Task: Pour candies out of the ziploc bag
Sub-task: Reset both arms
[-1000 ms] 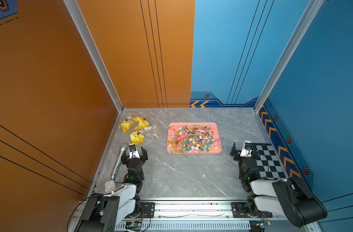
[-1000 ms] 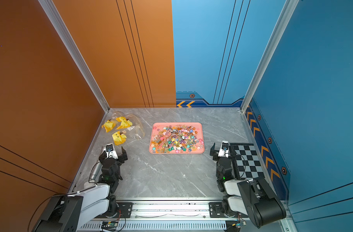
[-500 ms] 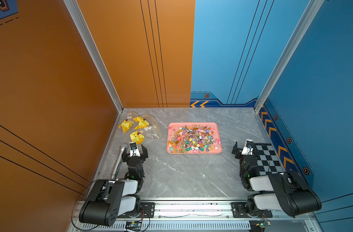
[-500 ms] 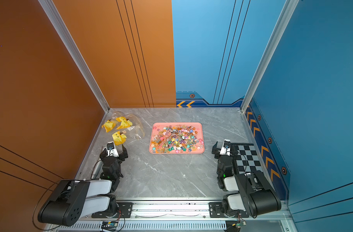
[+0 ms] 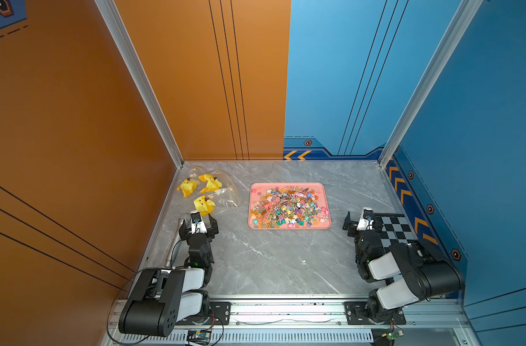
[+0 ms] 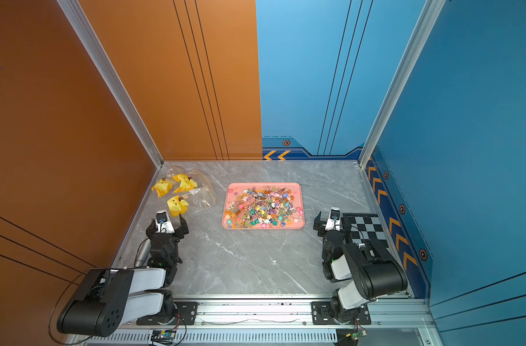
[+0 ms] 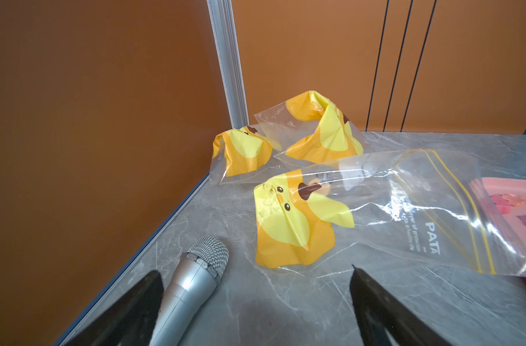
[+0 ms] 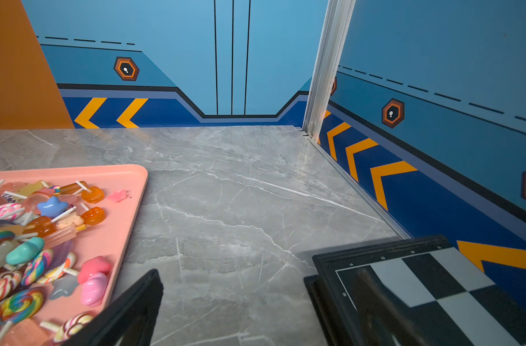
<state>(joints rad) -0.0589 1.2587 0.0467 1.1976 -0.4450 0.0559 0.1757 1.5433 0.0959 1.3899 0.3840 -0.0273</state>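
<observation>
- Both arms are keeping their grippers almost still in both top views. Over the last second their elbows are tucking tighter, while nothing else on the surface (image 5: 270, 263) is moving.
- The left gripper (image 5: 198, 229) is hanging low at the left of the frame with its jaws spread as wide as they go, gripping nothing. The left wrist view is showing only bare marble between them (image 7: 252, 299), with a silver microphone (image 7: 196, 275) lying just beside one jaw.
- The right gripper (image 5: 360, 223) is sitting at the right of the frame, jaws equally wide and empty, right by the checkerboard (image 5: 396, 227).
- Three bags are lying crumpled at the upper left of the surface, near the back corner and close to the tray (image 5: 324, 191). Their clear plastic (image 7: 420, 215) is showing yellow cartoon prints and no sweets that I can make out.
- The candies (image 5: 288, 205) are sitting heaped in the pink tray at the centre of the frame. The right wrist view is catching lollipops and star shapes (image 8: 31, 239) piled inside the rim, and none are showing on the marble.
- My read is that the pour is looking finished. With the bags let go and both arms empty-handed, this looks like the wrap-up rather than a fresh attempt.
</observation>
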